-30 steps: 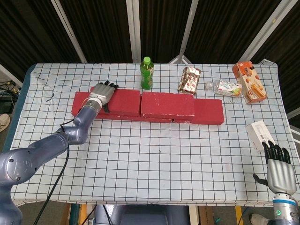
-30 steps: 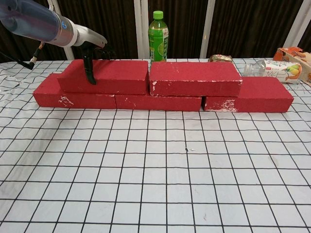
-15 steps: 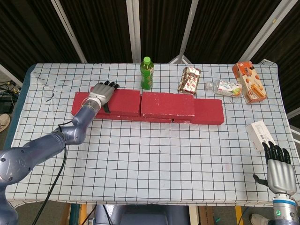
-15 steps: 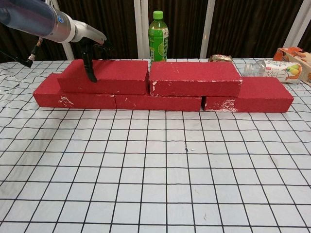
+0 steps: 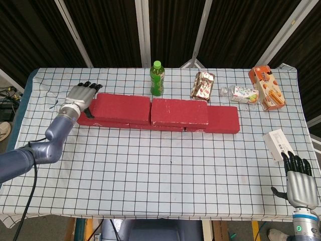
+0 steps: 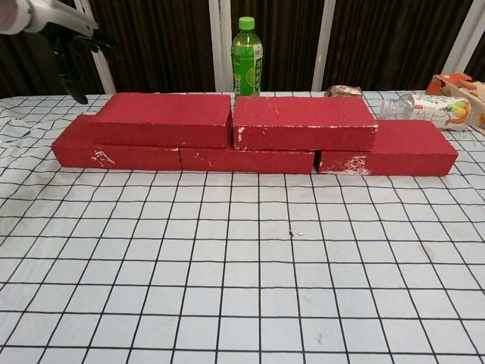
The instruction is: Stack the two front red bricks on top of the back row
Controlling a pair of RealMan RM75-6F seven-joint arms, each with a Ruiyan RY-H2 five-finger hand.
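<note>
Two red bricks lie on top of the back row: the left top brick [image 5: 122,107] [image 6: 163,118] and the right top brick [image 5: 179,111] [image 6: 305,121]. The bottom row [image 6: 182,158] reaches from the left end brick [image 6: 76,144] to the right end brick [image 5: 223,119] [image 6: 413,148]. My left hand [image 5: 80,96] [image 6: 72,38] hovers above the left end of the stack, fingers spread, holding nothing. My right hand [image 5: 298,182] stays at the near right table edge, fingers apart and empty; the chest view does not show it.
A green bottle [image 5: 157,79] [image 6: 246,57] stands just behind the bricks. A foil snack bag [image 5: 202,85], a small plastic bottle [image 5: 243,94] and an orange box [image 5: 267,87] lie at the back right. A white box [image 5: 278,143] sits near the right edge.
My left hand has let go of the left top brick and lifted away to the left. The bricks and my right hand have stayed put.
</note>
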